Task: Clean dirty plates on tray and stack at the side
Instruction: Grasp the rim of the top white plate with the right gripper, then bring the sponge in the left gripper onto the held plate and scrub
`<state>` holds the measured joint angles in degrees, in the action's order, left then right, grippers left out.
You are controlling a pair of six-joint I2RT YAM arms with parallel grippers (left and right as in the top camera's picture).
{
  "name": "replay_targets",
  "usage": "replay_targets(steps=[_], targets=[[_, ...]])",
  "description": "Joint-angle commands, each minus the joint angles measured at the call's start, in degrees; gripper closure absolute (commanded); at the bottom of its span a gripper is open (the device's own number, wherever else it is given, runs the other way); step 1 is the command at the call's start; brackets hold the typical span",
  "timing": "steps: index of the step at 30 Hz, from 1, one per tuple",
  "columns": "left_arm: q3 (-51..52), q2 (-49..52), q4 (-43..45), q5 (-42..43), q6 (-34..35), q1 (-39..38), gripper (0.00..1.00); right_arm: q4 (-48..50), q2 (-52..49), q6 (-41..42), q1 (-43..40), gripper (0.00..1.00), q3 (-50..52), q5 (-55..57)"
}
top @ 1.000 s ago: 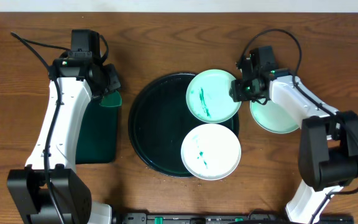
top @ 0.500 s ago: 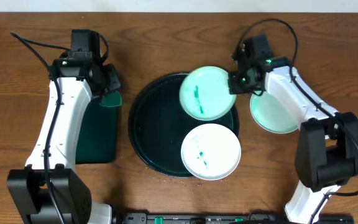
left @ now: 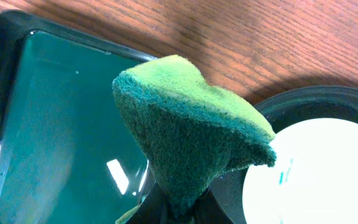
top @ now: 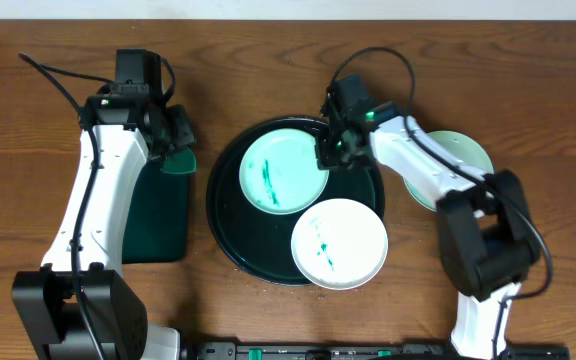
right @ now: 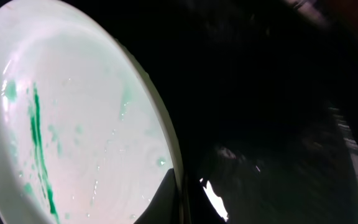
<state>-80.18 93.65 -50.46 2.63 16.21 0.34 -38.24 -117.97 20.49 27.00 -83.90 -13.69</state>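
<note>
right end effector (top: 327,154) grips smeared plate (top: 290,172)

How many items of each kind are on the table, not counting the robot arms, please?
plates: 3
round tray: 1
rectangular tray: 1
sponge: 1
Total: 6

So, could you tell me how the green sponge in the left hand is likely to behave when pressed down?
The sponge looks soft: it folds and bulges where the left hand pinches it, so it would probably squash flat under pressure. Its coarse fibrous face suggests grip rather than slip.
</note>
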Motion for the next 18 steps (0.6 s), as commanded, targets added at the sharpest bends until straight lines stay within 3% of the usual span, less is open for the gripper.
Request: replay_targets(steps=[1, 11, 18], targets=[[0.5, 0.7, -0.6, -0.1, -1.3, -0.7, 0.93, 0.3, -3.1, 2.4, 0.9, 0.99, -0.7, -0.9], [0.5, 2.1, 0.2, -0.1, -3.0, -12.8, 0.93, 1.2, -5.6, 2.4, -0.3, 0.99, -0.7, -3.9], [0.5, 12.1, 0.7, 4.4, -1.4, -18.3, 0.93, 0.9, -5.6, 2.2, -0.1, 0.99, -0.7, -3.7]])
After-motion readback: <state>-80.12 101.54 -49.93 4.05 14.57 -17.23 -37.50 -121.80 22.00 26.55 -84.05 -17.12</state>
